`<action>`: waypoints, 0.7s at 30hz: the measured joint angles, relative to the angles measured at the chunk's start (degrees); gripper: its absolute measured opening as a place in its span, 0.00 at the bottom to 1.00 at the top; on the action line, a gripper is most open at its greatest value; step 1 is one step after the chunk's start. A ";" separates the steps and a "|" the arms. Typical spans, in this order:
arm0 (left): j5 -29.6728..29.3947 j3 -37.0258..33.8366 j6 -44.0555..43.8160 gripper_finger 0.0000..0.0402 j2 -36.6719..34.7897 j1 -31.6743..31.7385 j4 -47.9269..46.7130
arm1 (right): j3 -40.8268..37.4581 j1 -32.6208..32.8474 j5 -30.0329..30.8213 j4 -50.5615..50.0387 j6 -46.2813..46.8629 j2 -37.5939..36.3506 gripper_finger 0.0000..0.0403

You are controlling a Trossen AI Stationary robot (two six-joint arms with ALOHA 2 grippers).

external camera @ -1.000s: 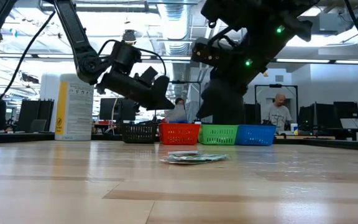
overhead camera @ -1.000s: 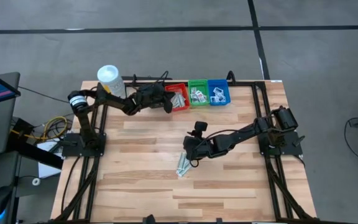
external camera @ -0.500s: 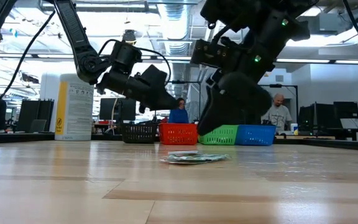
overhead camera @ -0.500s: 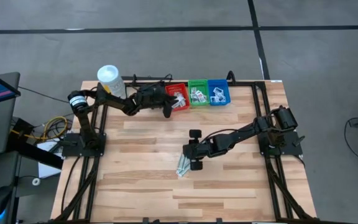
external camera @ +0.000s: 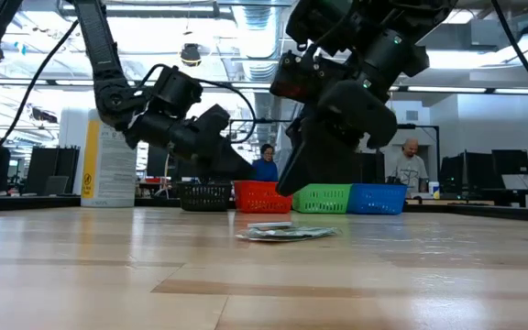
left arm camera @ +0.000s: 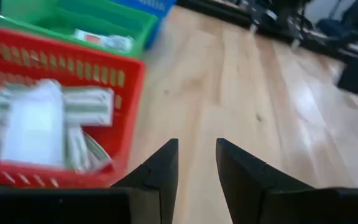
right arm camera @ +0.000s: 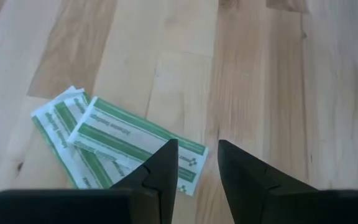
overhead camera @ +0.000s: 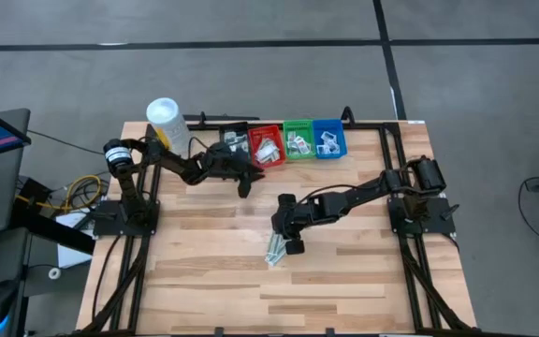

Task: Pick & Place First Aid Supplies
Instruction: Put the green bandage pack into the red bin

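Step in hand, by the look of it: the pick. The right gripper [right arm camera: 194, 163] hangs just above the last loose pile of flat pale-green striped paper packets [right arm camera: 114, 146] on the light wooden slat table [overhead camera: 344, 271], fingers a narrow gap apart & holding nothing — its tips sit over the pile's edge, not yet around a packet. In the high view that pile [overhead camera: 276, 248] lies near mid-table, well apart from the bins at the far edge. Next move prob. calls for a drop straight down w/ one finger each side of the top packet, then a close; the packets are thin & overlapping, so two may lift together. The left gripper [left arm camera: 196, 163] is empty too, fingers slightly parted, just beside the red plastic bin [left arm camera: 67, 68], which has white & green packets in it. Counts: 2 arms; 3 coloured bins in a row — red, green plastic bin [overhead camera: 298, 140], blue plastic bin [overhead camera: 329, 139] — plus a dark mesh basket [external camera: 203, 195] left of the red; approx. 3 loose packets, exact no. can't be told.
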 joint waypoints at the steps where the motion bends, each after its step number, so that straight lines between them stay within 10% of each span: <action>1: 0.02 -0.47 0.53 0.27 0.00 -0.53 0.13 | 0.00 -0.04 -0.06 -0.01 -0.02 0.00 0.27; 21: 0.20 -13.76 10.56 0.27 -23.30 -12.36 0.36 | -0.02 -0.73 -3.84 2.19 -10.10 2.61 0.27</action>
